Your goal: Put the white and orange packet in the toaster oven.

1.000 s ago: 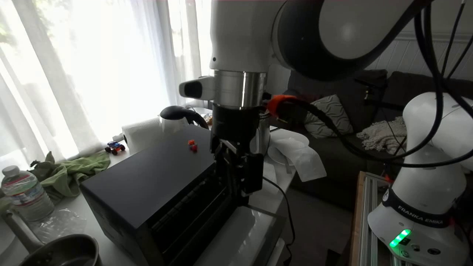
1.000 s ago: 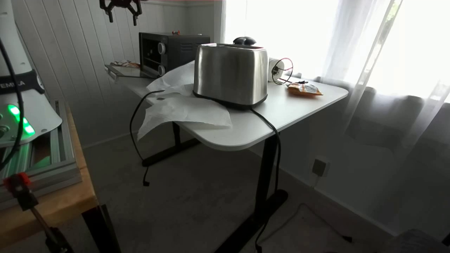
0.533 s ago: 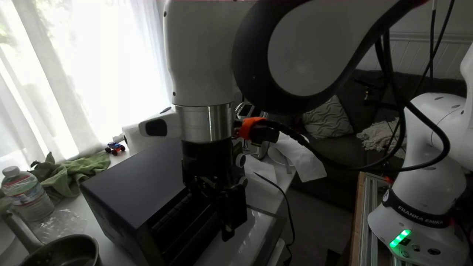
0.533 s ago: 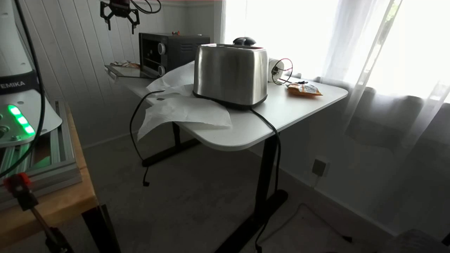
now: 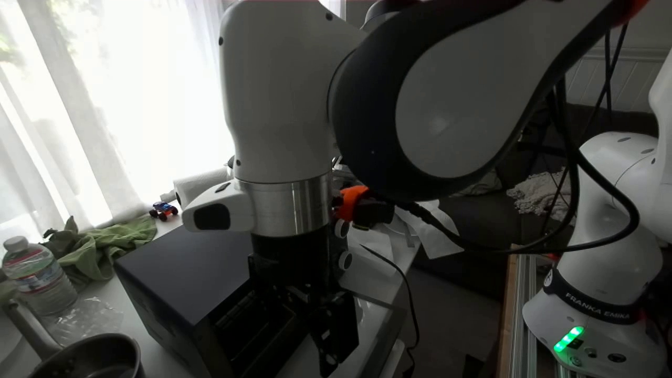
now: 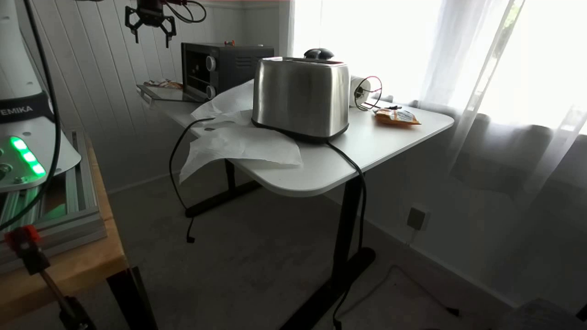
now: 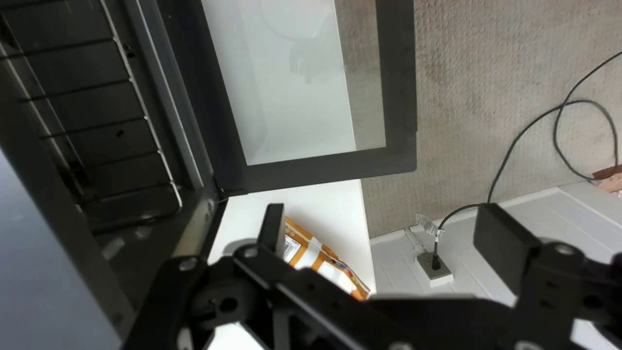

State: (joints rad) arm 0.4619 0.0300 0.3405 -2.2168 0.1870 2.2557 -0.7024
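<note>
An orange and white packet (image 7: 335, 272) lies on the white table, past the side of the lowered oven door (image 7: 311, 170); my gripper's finger partly covers it in the wrist view. A packet (image 6: 163, 84) shows behind that door in an exterior view, and another orange and white packet (image 6: 398, 117) rests at the table's far end. The black toaster oven (image 5: 184, 268) has its door down, with a wire rack inside. My gripper (image 6: 152, 42) hangs in front of the oven, higher than its door. Its fingers (image 7: 274, 226) stand wide apart with nothing between them, the packet lying well below.
A silver slot toaster (image 6: 300, 98) and loose paper towels (image 6: 240, 146) share the table. Beside the oven are a water bottle (image 5: 39, 278), a pot (image 5: 92, 362) and a green cloth (image 5: 118, 236). A tiny red object (image 6: 229, 43) sits on the oven top.
My gripper has come lower and moved along the oven front, across the lowered door, away from the slot toaster. Its fingers have stayed apart. The packet behind the door has not moved.
</note>
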